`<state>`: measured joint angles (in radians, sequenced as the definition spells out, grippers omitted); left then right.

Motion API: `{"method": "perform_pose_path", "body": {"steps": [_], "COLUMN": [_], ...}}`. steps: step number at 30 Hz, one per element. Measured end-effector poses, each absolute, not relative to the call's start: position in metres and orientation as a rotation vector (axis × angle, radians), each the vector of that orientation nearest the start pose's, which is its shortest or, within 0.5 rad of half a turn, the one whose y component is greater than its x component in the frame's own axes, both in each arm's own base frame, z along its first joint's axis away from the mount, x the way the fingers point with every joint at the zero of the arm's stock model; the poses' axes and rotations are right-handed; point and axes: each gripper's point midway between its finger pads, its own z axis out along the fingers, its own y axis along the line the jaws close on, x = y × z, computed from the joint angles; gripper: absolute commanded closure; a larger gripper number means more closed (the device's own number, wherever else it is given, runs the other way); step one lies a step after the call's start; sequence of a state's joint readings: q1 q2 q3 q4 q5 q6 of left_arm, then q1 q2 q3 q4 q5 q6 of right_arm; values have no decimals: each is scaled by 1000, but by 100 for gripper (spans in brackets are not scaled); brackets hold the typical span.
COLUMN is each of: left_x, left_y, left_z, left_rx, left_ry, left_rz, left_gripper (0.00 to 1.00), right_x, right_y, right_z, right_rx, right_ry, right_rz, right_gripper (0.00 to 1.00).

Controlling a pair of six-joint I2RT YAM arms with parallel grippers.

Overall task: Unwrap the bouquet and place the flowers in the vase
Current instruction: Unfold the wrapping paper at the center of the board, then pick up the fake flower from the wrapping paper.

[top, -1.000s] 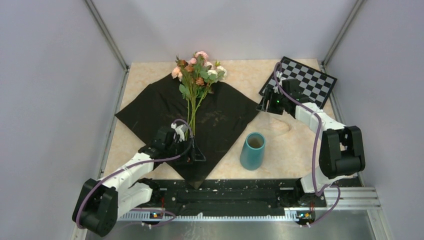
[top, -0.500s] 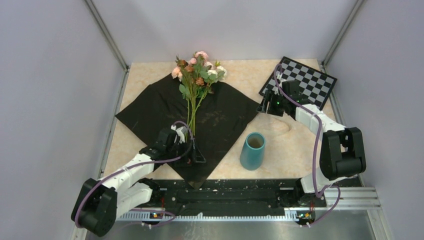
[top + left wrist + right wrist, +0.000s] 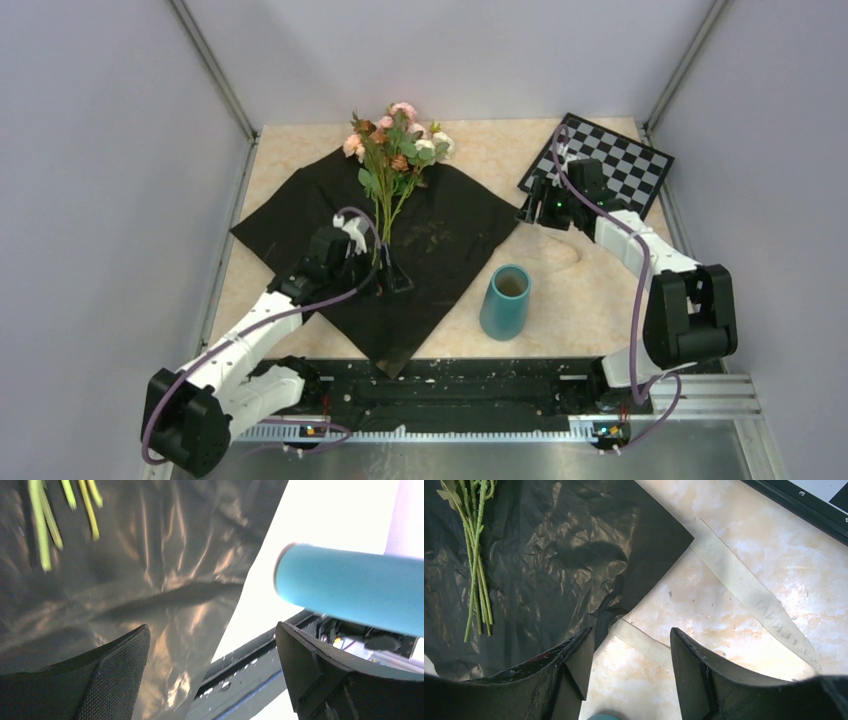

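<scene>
Top external view: the black paper lies spread flat on the table. The flowers lie on it, heads at its far corner and stems running toward the arms. The vase stands upright on bare table just right of the paper's near-right edge. All the flowers lie outside it, and its mouth shows only its own inner wall. The left gripper hangs over the paper by the stem ends, jaws spread with nothing between them. The right gripper is low over the table near the right corner of the paper, beside the near-left corner of the checkerboard.

Left wrist view: two dark fingers stand wide apart at the bottom edge, gripping nothing. Glossy crumpled paper fills the left, with the green stem ends at the upper left, apart from the fingers. The teal vase appears at the right, lying across the picture because the camera is tilted, so its opening is not visible.

Right wrist view: the fingers are parted and hold nothing. Beneath them the cream ribbon lies loose on the marbled table, one stretch slipping under the paper's corner. The stems rest on the paper at the far left. A sliver of teal rim shows at the bottom edge.
</scene>
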<state>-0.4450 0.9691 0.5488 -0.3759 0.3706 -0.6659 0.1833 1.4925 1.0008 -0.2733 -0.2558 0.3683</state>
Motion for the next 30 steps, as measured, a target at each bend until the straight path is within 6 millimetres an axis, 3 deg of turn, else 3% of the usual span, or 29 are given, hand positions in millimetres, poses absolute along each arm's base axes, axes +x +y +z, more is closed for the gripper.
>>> {"method": "perform_pose_path", "body": {"steps": [5, 8, 11, 17, 20, 26, 30], "left_x": [245, 275, 303, 359, 374, 366, 359], "left_y": [-188, -183, -177, -174, -169, -154, -150], "left_z": [157, 177, 180, 159, 138, 85, 67], "left_rx": [-69, -70, -58, 53, 113, 182, 193], "left_ry": [2364, 2302, 2285, 2355, 2421, 2593, 2656], "left_rz": [-828, -738, -635, -412, -297, -155, -122], "left_gripper": [1, 5, 16, 38, 45, 53, 55], "right_x": [370, 367, 365, 361, 359, 352, 352], "right_y": [129, 128, 128, 123, 122, 118, 118], "right_z": [126, 135, 146, 161, 165, 162, 161], "right_rx": [88, 83, 77, 70, 72, 72, 69], "right_ry": [2365, 2348, 2321, 2283, 2274, 2283, 2282], "right_rz": [569, 569, 568, 547, 539, 522, 522], "right_gripper": [42, 42, 42, 43, 43, 44, 44]}}
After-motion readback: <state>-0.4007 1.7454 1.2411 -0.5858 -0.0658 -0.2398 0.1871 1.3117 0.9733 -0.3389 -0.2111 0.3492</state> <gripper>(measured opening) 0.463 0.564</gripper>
